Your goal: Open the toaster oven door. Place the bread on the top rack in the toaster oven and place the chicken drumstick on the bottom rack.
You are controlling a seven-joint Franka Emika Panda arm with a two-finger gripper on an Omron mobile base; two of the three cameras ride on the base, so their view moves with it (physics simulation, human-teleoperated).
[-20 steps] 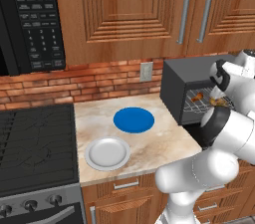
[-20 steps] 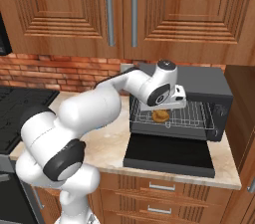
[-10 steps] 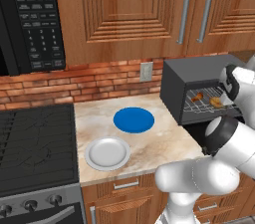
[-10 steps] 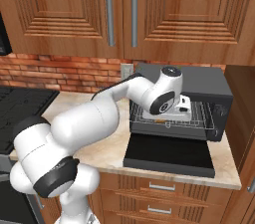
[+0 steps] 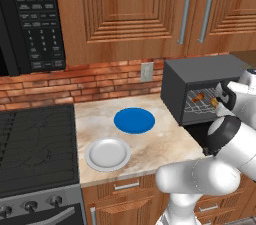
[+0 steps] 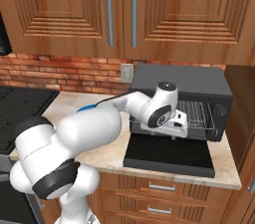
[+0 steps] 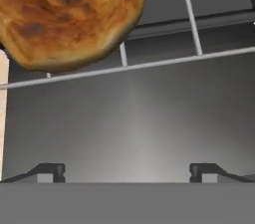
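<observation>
The toaster oven (image 5: 199, 75) stands at the counter's right end, and its door (image 6: 169, 154) lies folded down flat in front. The round golden-brown bread (image 7: 67, 14) rests on a silver wire rack (image 7: 191, 34); I cannot tell which rack. In the left base view the bread (image 5: 215, 102) lies beside a reddish-brown piece that looks like the chicken drumstick (image 5: 198, 97). My gripper (image 7: 128, 172) is open with nothing between its fingers, just in front of the bread. Seen from the bases, the gripper (image 5: 222, 97) (image 6: 178, 122) hangs at the oven's mouth above the door.
A bare blue plate (image 5: 134, 120) and a bare white plate (image 5: 108, 153) sit on the counter left of the oven. The stove (image 5: 35, 149) and black microwave (image 5: 32, 19) are further left. Wooden cabinets hang overhead.
The hand has drawn back and a little lower from inside the oven toward its mouth. The bread stays on the rack, free of the open fingers.
</observation>
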